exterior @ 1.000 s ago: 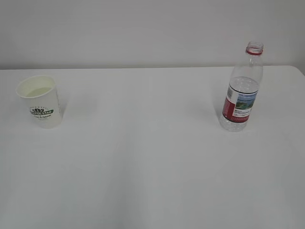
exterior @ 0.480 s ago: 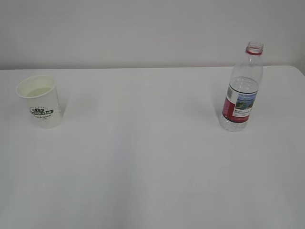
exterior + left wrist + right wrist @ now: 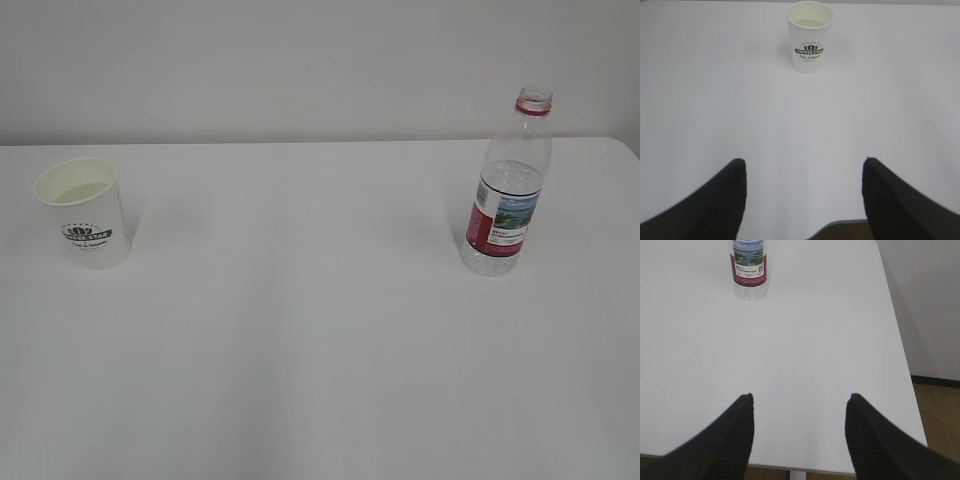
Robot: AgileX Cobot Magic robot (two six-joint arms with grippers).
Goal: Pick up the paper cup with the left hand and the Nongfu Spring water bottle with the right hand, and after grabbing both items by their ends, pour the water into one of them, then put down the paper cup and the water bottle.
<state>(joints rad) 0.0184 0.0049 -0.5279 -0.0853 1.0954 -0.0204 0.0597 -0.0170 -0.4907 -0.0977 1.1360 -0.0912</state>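
Still, paper cup [image 3: 83,213] and bottle [image 3: 507,195] stand unmoved.

white paper cup [image 3: 84,212] with green logo; clear bottle [image 3: 508,192], red neck ring, red-and-white label; white table [image 3: 300,330].

A plain white desk [image 3: 320,330] carries two things. The paper cup [image 3: 84,212] stands upright near the left edge. The Nongfu Spring water bottle [image 3: 508,190] stands upright, uncapped, towards the far right corner, well apart from the cup.
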